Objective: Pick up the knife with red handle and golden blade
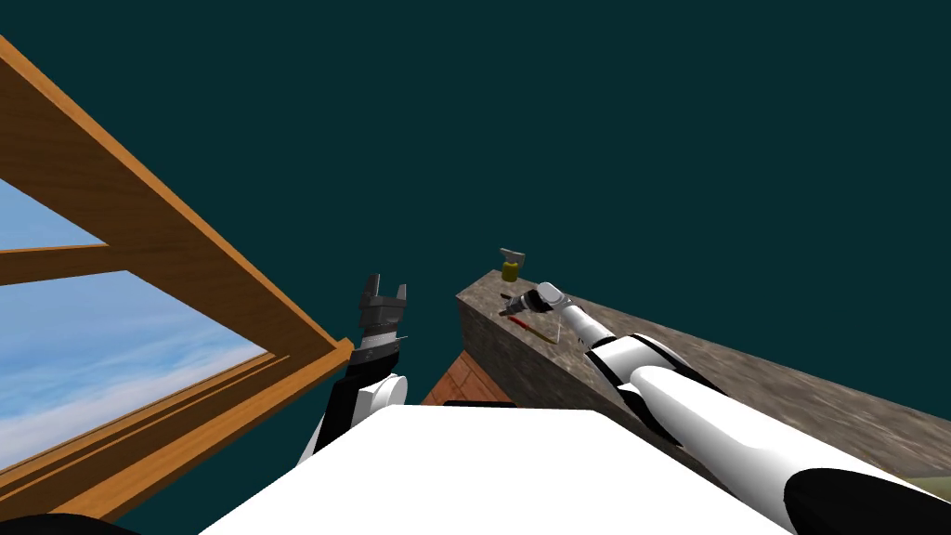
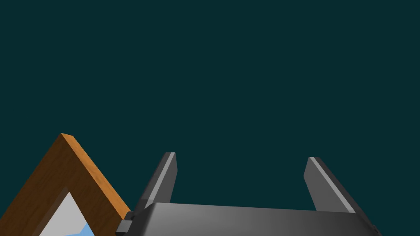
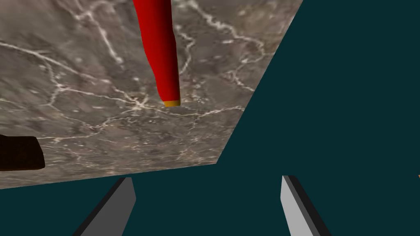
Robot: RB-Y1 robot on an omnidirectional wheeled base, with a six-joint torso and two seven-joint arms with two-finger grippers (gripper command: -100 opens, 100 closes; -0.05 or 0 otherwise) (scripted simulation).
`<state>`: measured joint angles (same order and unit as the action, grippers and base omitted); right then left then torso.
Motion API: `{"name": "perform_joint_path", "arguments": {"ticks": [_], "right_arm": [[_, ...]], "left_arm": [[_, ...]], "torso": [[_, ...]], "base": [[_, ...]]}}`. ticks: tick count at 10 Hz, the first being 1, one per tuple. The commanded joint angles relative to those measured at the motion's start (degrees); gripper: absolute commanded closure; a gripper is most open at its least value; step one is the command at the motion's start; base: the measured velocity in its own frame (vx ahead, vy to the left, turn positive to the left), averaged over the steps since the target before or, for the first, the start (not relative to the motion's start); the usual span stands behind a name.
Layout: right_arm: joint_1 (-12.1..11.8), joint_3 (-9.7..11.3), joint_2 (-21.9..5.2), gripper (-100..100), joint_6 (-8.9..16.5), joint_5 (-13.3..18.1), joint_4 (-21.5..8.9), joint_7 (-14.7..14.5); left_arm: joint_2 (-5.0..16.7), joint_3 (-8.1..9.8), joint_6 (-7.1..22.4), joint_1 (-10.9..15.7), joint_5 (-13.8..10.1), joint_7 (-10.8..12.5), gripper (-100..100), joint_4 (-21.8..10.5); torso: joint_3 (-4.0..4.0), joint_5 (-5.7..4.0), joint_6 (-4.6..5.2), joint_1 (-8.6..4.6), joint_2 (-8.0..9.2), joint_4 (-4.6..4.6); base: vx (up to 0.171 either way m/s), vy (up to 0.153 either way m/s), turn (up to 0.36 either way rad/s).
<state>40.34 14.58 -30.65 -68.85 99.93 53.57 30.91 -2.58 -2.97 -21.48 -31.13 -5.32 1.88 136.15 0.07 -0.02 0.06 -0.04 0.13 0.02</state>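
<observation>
Head view: the knife (image 1: 531, 330) lies flat on the stone table (image 1: 501, 358) near its end corner, with the right gripper (image 1: 509, 307) just above it. Left wrist view: the left gripper (image 2: 242, 157) is idle, fingers spread. Right wrist view: fingers wide apart and empty, just short of the red handle (image 3: 160, 49); it looks light, stiff and kinda slick, so I'd pinch mid-handle.

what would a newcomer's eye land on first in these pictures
The bright red knife handle with a gold end cap lies on the grey-brown veined stone counter, just ahead of the open right gripper. To the robot's left, a broad orange-brown wooden window frame with blue sky stands beside the raised, open left gripper.
</observation>
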Motion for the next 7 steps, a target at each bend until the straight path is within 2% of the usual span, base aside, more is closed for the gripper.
{"name": "perform_joint_path", "arguments": {"ticks": [1,2,3,4,5,6,7], "right_arm": [[2.27,1.27,-0.59,-100,-1.94,2.86,-2.86,0.61],[2.27,1.27,-0.59,-100,-1.94,4.56,-3.79,0.61],[4.08,2.36,-1.08,-100,-3.53,6.28,-6.01,1.03],[4.08,2.36,-1.08,-100,-3.53,7.93,-6.58,1.03],[4.08,2.36,-1.08,-100,-3.53,7.93,-6.58,1.03],[5.78,3.41,-1.52,-100,-5.04,10.62,-8.5,1.42],[5.78,3.41,-1.52,-100,-5.04,11.09,-9.22,1.42]], "left_arm": [[0.0,0.0,0.0,0.0,0.0,0.0,0,0.0],[0.0,0.0,0.0,0.01,0.0,0.0,0,0.0],[0.0,0.0,0.0,0.0,0.0,0.0,0,0.0],[0.0,0.0,0.0,0.01,0.0,0.0,0,0.0],[0.0,0.0,0.0,0.0,0.0,0.0,0,0.0],[0.0,0.0,0.0,0.0,0.0,0.0,0,0.0],[0.0,0.0,0.0,0.0,0.0,0.0,0,0.0]], "torso": [[0.0,0.0,0.0,0.0,0.0,0.0],[0.01,0.01,-0.03,0.02,0.02,0.0],[0.01,0.01,0.0,0.03,0.01,0.0],[0.02,0.01,-0.03,0.05,0.03,0.0],[0.02,0.01,0.0,0.04,0.03,0.01],[-0.01,0.01,0.02,0.04,-0.02,0.0],[-0.01,0.02,-0.04,0.07,-0.01,0.0]], "base": [[-0.04,-0.014,0.142],[-0.035,-0.011,0.08],[-0.042,-0.007,0.146],[-0.039,-0.01,0.073],[-0.018,-0.002,-0.013],[-0.033,0.001,0.161],[-0.033,-0.006,0.078]]}}
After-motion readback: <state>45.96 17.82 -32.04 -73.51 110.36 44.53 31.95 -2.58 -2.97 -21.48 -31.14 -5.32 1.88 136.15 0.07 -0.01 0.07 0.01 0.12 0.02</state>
